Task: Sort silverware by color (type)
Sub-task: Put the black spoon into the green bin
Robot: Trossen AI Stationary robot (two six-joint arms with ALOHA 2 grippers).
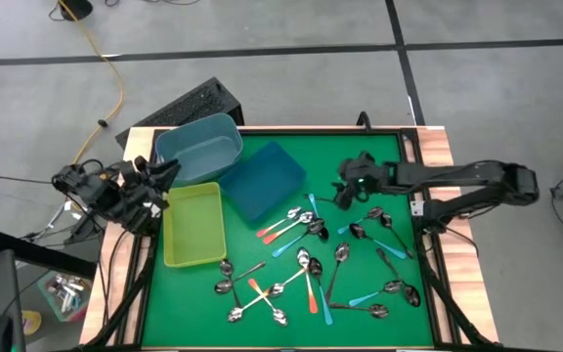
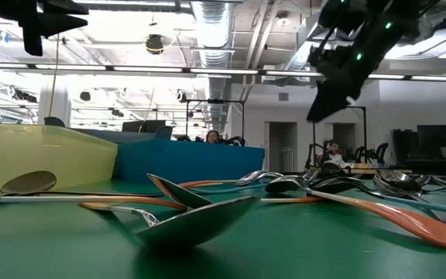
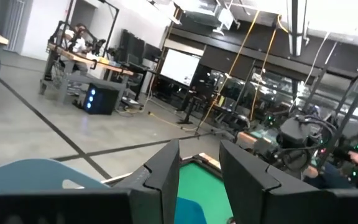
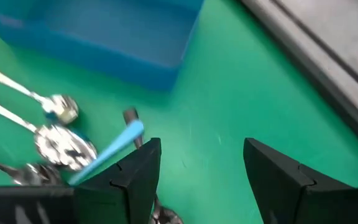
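Observation:
The silverware (image 1: 311, 264) lies scattered flat on the green mat across the near middle: small spoons with orange, light blue or plain metal handles. My right gripper (image 1: 344, 196) hovers open above the mat at the far edge of the scatter, tilted downward. In its wrist view the fingers (image 4: 201, 155) stand over bare mat, with a blue-handled spoon (image 4: 114, 149) just beside one finger and untouched. Two orange-handled spoons (image 4: 17, 93) lie farther off. My left gripper (image 1: 169, 176) waits at the table's left edge by the bins, open (image 3: 199, 155) and holding nothing.
Three bins stand at the far left of the mat: a light teal one (image 1: 199, 147), a dark blue one (image 1: 262, 181) and a yellow-green one (image 1: 194, 227). A raised black frame (image 1: 404, 147) borders the mat. A black keyboard-like object (image 1: 189, 103) lies beyond the far left corner.

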